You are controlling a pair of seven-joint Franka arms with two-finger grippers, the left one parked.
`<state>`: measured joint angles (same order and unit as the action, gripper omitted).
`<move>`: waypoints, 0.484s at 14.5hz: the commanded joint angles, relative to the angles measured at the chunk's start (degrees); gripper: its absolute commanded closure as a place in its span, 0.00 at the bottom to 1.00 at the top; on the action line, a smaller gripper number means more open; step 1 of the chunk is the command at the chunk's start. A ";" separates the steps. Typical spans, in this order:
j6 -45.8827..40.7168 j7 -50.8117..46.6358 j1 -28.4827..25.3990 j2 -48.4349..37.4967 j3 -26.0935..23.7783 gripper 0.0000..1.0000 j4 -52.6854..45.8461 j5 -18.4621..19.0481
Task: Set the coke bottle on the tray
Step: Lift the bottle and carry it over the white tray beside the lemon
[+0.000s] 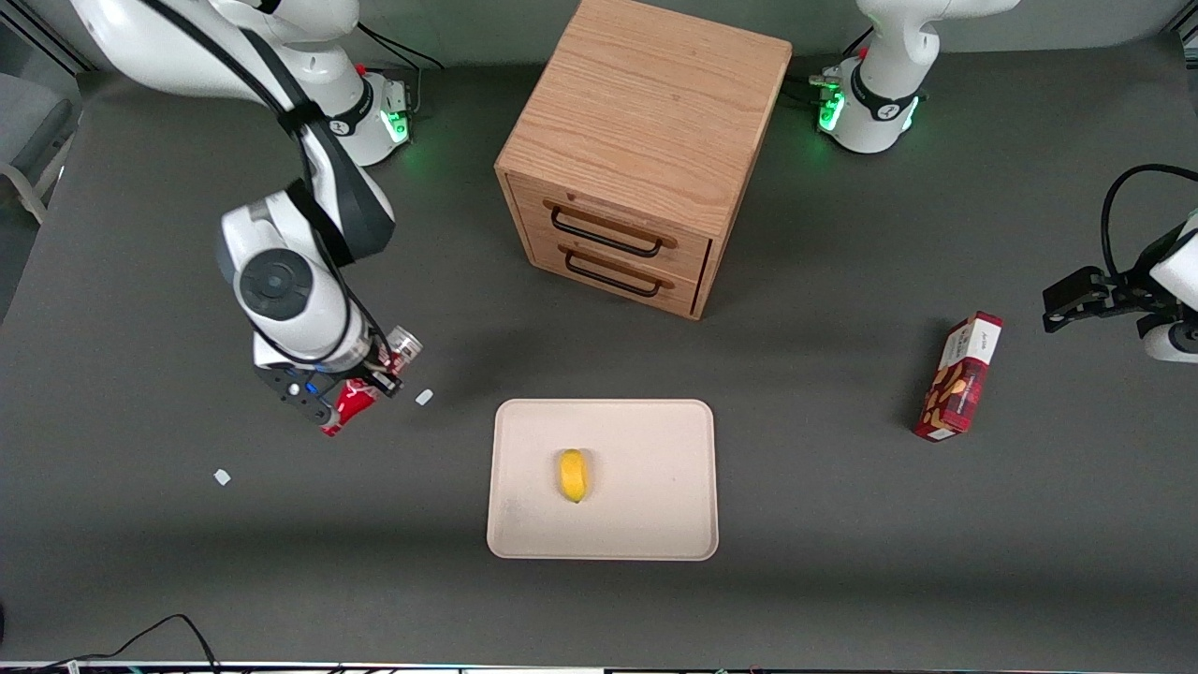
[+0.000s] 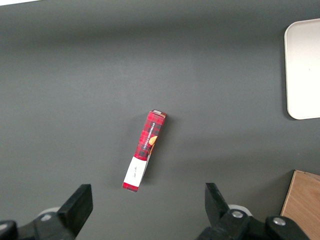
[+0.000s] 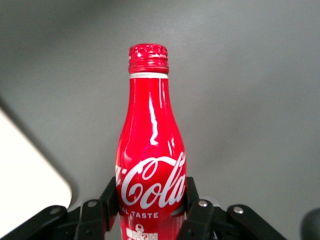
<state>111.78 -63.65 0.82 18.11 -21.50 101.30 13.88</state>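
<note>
Coke bottle [image 3: 150,150] clamped between gripper [image 3: 150,207] jaws, seemingly off-table.

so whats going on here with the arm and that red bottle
The working arm's hand is shut on the coke bottle, gripping it around the body near the logo. It holds the bottle lying tilted, off the tray, toward the working arm's end of the table. The tray holds only a small yellow fruit, so the bottle has not yet been placed.

white "coca-cola" script on the red coke bottle [image 3: 150,165], "taste" in small capitals beneath it (smaller print lower down unreadable); snack box [image 1: 961,376] lettering too small.
</note>
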 commanded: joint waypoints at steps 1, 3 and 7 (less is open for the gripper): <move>-11.90 7.38 1.11 0.52 -0.91 1.00 -11.88 -3.50; -18.41 11.69 1.20 1.40 -0.82 1.00 -19.17 -5.35; -25.03 14.96 0.41 7.89 -0.91 1.00 -31.05 -5.00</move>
<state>90.06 -50.78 1.40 19.52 -21.62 78.69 9.46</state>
